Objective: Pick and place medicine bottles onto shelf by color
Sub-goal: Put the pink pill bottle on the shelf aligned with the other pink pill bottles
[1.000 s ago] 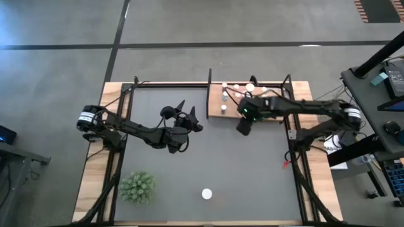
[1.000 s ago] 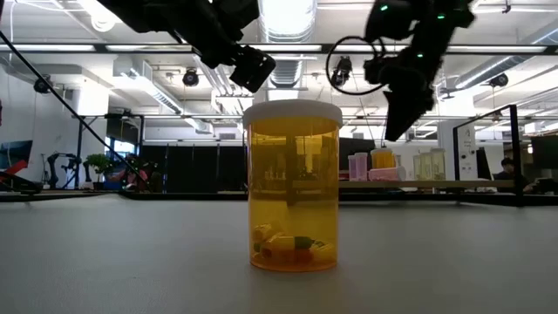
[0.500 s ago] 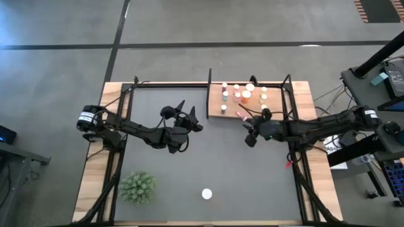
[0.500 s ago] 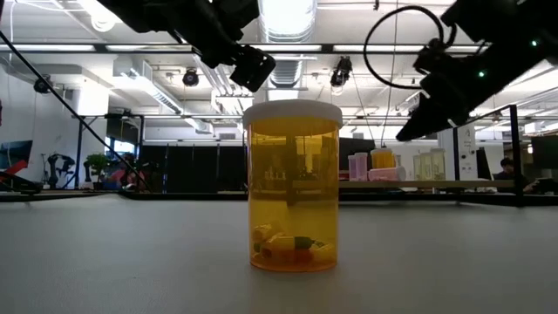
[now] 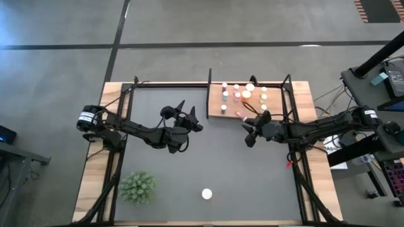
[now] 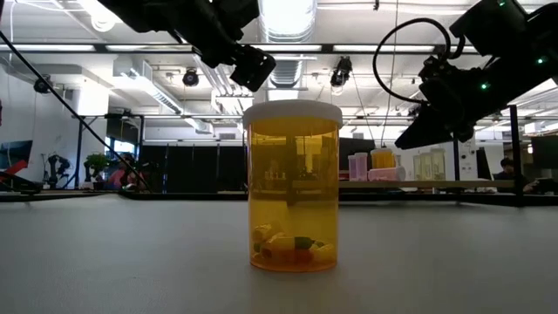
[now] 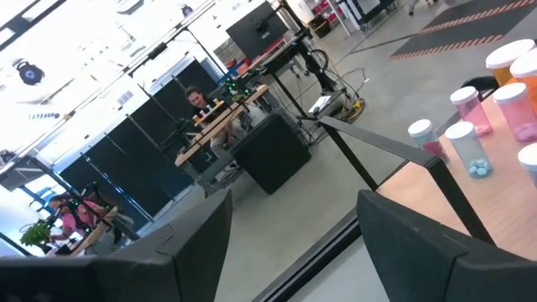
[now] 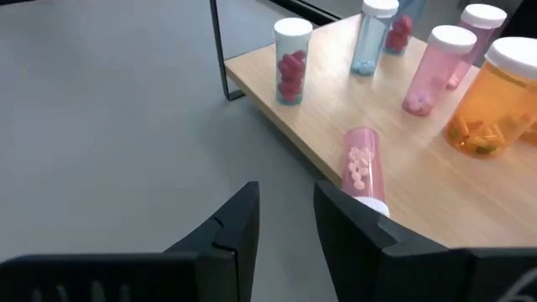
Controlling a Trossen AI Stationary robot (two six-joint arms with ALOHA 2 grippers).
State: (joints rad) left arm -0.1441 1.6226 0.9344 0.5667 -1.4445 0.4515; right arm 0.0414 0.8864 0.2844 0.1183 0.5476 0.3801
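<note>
An orange medicine bottle (image 5: 207, 194) with a white cap stands upright on its base on the dark mat, near the front edge; it looms large in the low view (image 6: 292, 187). Several bottles (image 5: 243, 94) stand on the wooden shelf (image 5: 218, 104) at the far right. A pink one (image 8: 362, 168) lies on its side by the shelf's near edge. My right gripper (image 5: 249, 137) hangs part open and empty just off that edge (image 8: 285, 222). My left gripper (image 5: 191, 116) hovers open and empty over the mat's middle (image 7: 294, 210).
A spiky green plant (image 5: 137, 187) sits at the mat's near left corner. Thin black posts (image 8: 216, 50) rise at the shelf's corners. Wooden strips (image 5: 95, 183) border the mat (image 5: 240, 183). People sit at desks in the room beyond.
My right gripper has drawn back from over the shelf toward the table's near edge and has sunk. It has tipped from pointing steeply down to nearer level. The shelf's bottles, hidden under the arm before, now show.
</note>
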